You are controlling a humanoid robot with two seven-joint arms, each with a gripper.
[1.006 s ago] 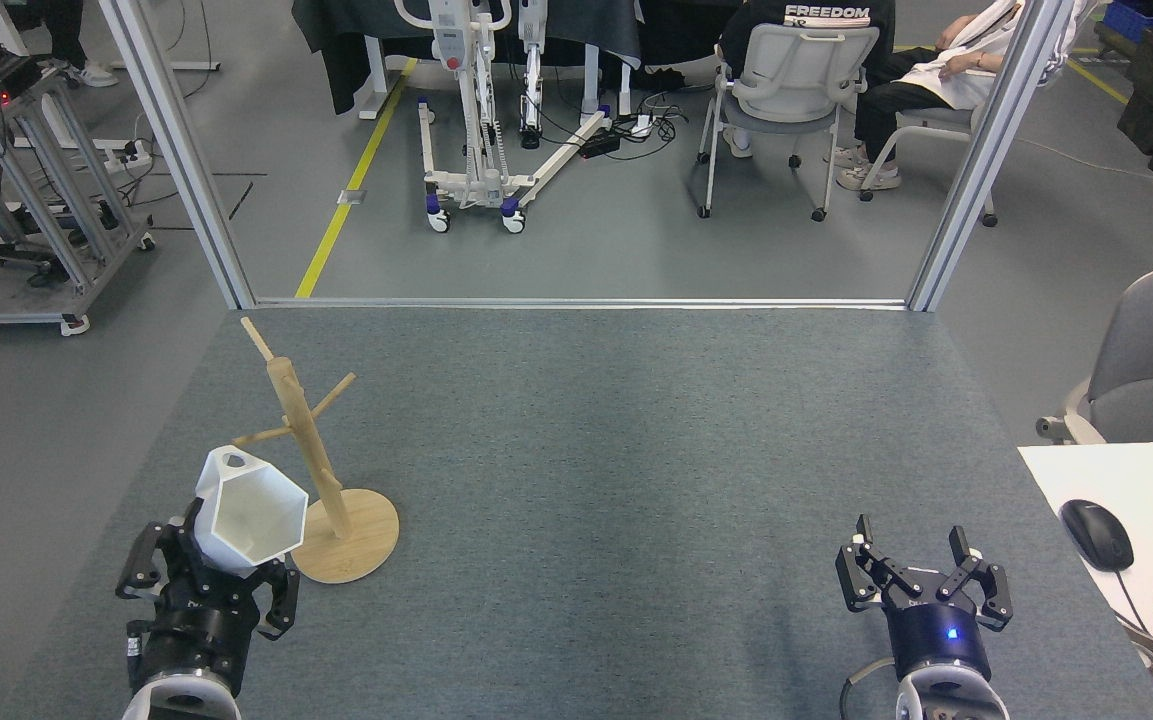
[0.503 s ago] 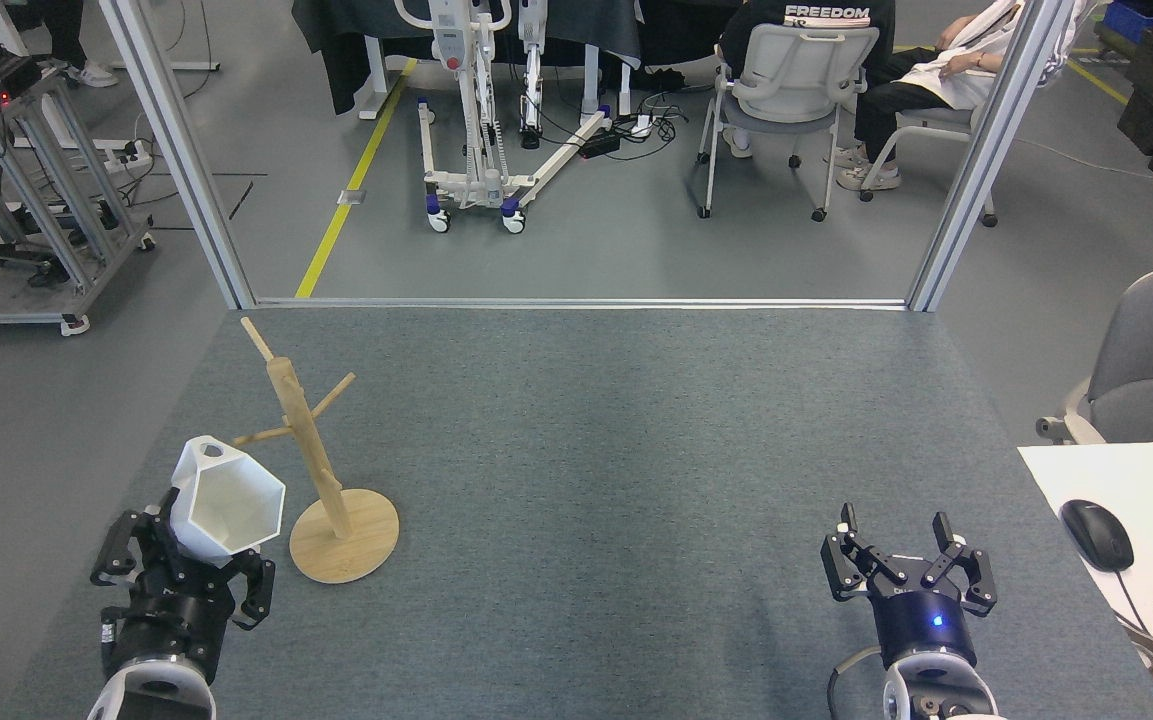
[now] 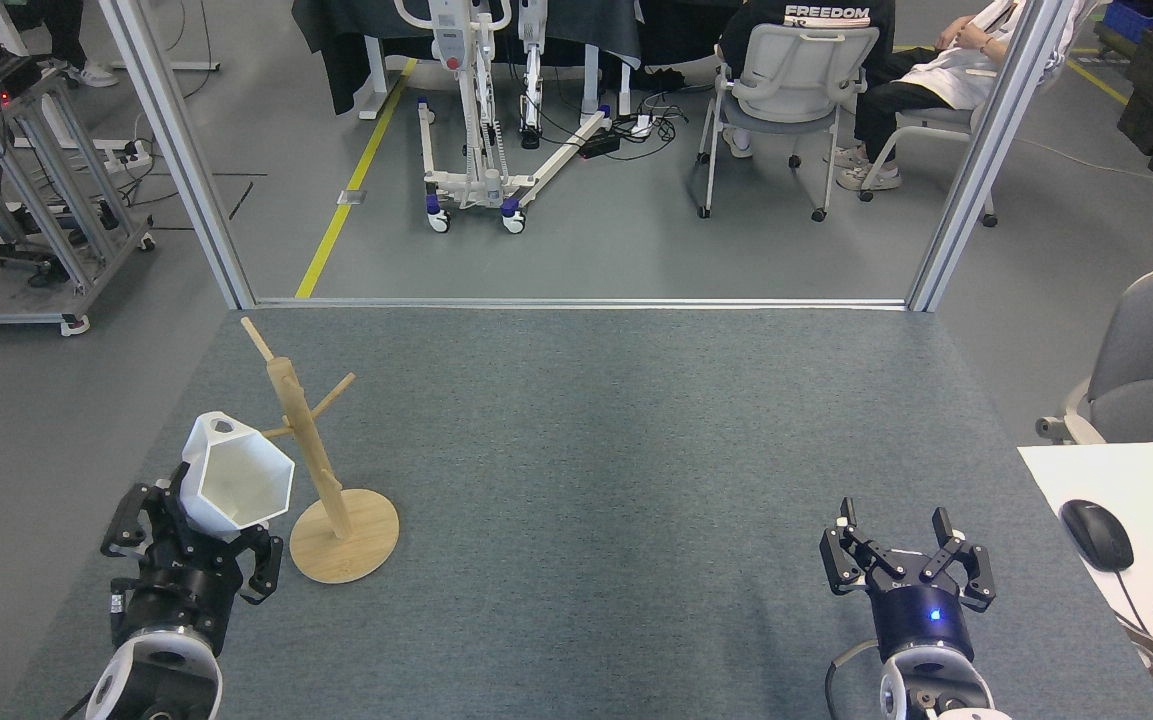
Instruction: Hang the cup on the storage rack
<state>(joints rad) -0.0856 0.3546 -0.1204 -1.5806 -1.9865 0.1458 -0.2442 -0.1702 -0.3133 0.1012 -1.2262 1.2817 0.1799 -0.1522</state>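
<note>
1. The cup (image 3: 234,485) is gripped at its narrow bottom by the left gripper (image 3: 191,545), whose dark fingers (image 3: 261,562) are closed around it, and it is held above the grey table mat (image 3: 586,450) near the front left corner.
2. The cup is tilted so that its hexagonal mouth is turned forward and to the right; its flat handle tab with the round hole is seen at the upper far edge.
3. The storage rack (image 3: 311,450) is found just to the right of the cup, its round disc base resting on the mat and its post leaning slightly left in this view.
4. The left-pointing lower peg is partly covered by the cup's upper rim; whether the two are touching cannot be told.
5. The right gripper (image 3: 901,555) is seen well apart at the front right, its fingers spread with nothing between them.
6. A white desk (image 3: 1086,480) with a black mouse (image 3: 1096,533) lies off the mat's right edge.
7. Beyond the table, a metal frame post (image 3: 176,150), a wheeled white stand (image 3: 481,130) and an office chair (image 3: 796,90) are visible.
</note>
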